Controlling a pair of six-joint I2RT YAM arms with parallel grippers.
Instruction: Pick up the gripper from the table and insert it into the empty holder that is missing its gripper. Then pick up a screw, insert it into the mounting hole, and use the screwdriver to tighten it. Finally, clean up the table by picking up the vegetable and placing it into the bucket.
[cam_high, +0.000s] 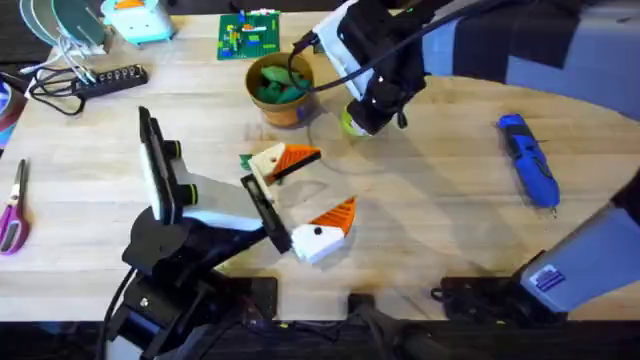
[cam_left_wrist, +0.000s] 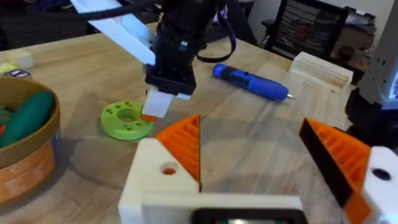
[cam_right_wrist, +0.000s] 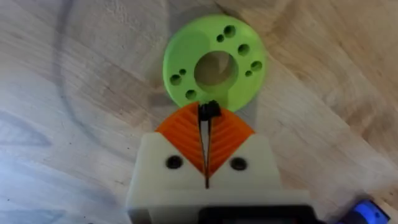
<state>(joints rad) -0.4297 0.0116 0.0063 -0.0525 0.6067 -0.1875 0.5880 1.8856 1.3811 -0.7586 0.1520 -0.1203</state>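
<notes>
Beneath right tool (cam_right_wrist: 206, 121), lime-green disc (cam_right_wrist: 214, 61) beside bucket (cam_high: 281, 88).

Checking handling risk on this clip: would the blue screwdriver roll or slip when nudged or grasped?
The screwdriver lies flat on bare wood and looks rounded, so a sideways nudge may roll it. Its body seems rigid plastic, probably smooth, so it might slip between pads. It lies apart from other items, so a roll would probably hit nothing.

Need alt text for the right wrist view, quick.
The right claw, fingers pressed together on a small black screw, hovers at the edge of a lime-green disc with a centre hole, lying on the wooden table.
</notes>
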